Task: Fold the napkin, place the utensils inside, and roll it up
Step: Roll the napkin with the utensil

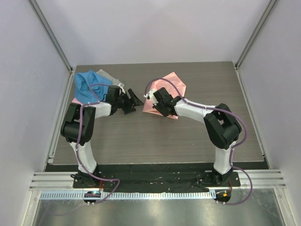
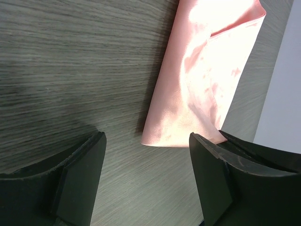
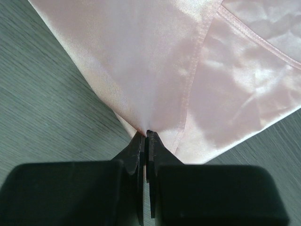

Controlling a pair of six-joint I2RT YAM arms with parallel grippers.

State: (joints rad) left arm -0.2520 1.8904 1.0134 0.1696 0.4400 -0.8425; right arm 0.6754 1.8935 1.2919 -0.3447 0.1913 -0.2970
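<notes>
The salmon-pink napkin [image 1: 175, 87] lies folded at the back middle of the table, its layers overlapping with a hem running across the right wrist view [image 3: 197, 70]. My right gripper [image 1: 155, 107] [image 3: 146, 134] is shut on the napkin's near edge, pinching the cloth at its fingertips. My left gripper [image 1: 135, 103] [image 2: 146, 141] stands open just left of the napkin, low over the wood, with the napkin's folded corner [image 2: 202, 75] right in front of its jaws and nothing between them. No utensils are in view.
A blue cloth [image 1: 87, 87] and a grey cloth [image 1: 111, 76] lie bunched at the back left corner, behind my left arm. White walls close in the table [image 1: 155, 141] on three sides.
</notes>
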